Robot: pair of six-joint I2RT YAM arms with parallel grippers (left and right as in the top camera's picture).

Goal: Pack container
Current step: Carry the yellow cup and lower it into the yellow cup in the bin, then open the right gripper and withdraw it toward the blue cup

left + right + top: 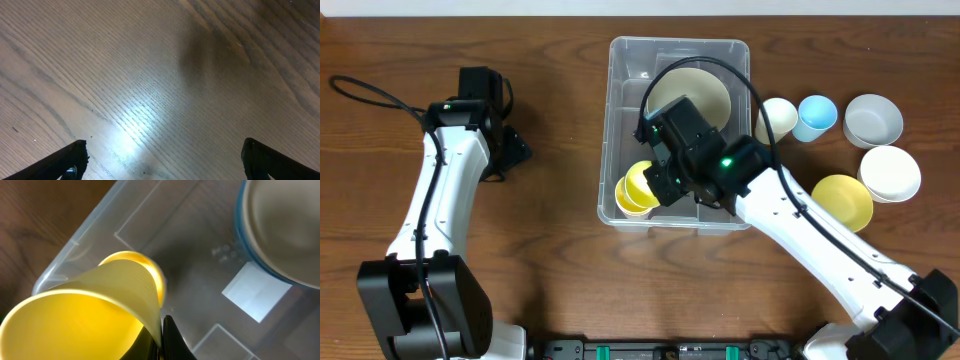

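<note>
Far middle of the wooden table [560, 250]: the container [620, 60], clear, rectangular, with a white label [256, 297] on its base. Holds a large cream bowl [705, 92] with a blue rim in its far half. Right gripper [162, 339] down inside the near left corner: pinches shut on the wall of a yellow cup [95, 315], just at the rim; tilts it only a little, mouth up toward the wrist camera, base toward the container's corner. A second yellow cup is just behind it. Left gripper [162, 155] well apart to the left, jaws spread wide over bare wood, grips nothing. On the table right of the container: a cream cup [780, 117], a light blue cup [817, 115], a grey-white bowl [873, 120], a white bowl [890, 172] and a yellow bowl [845, 198], all outside it.
</note>
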